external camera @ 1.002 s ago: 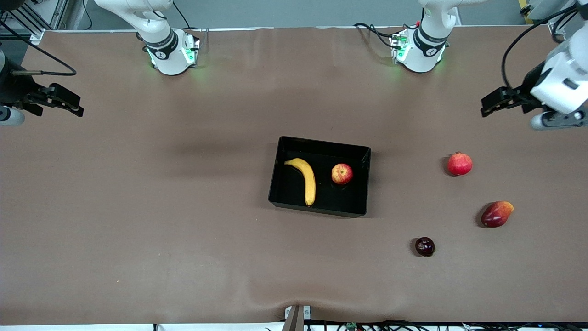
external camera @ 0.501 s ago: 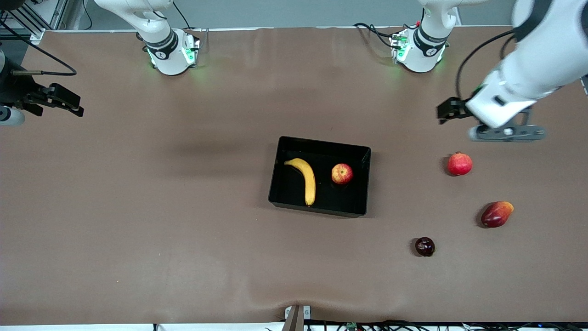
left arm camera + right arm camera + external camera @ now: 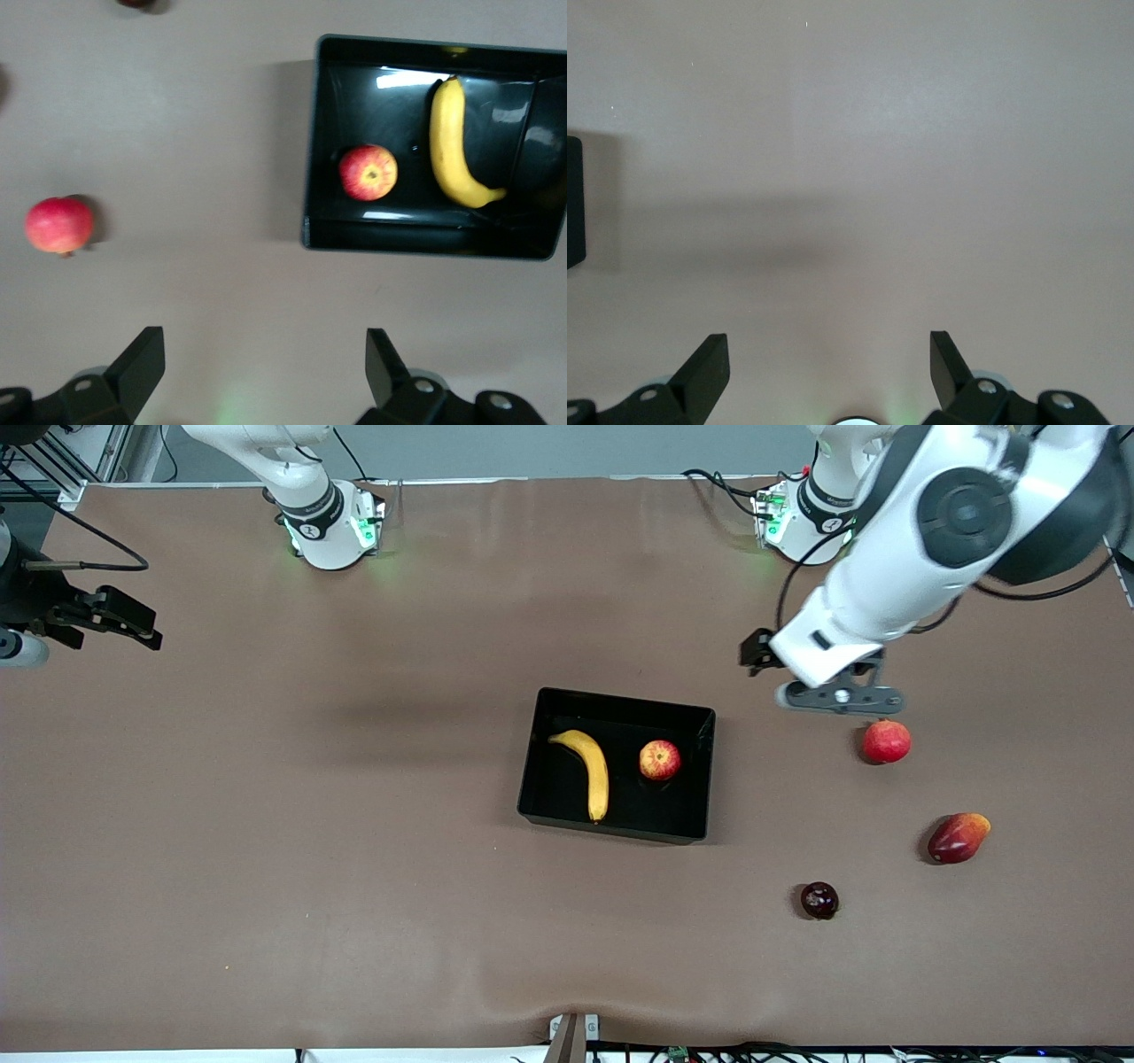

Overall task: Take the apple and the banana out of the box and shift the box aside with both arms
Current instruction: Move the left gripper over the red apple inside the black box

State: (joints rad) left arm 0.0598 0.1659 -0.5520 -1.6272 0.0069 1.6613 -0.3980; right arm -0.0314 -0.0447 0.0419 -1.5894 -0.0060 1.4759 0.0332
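Swinging my left gripper (image 3: 264,372), jaws wide, toward the box (image 3: 700,779); right gripper (image 3: 829,372) waits wide; apple (image 3: 660,760) firm, slick — pinch its middle.

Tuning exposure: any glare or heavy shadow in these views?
Front view: even light, soft shadows beside the box and loose fruit. Left wrist view: bright glare patches on the box's glossy floor near the banana, apple still clear. Right wrist view: a broad soft shadow band across the bare table.
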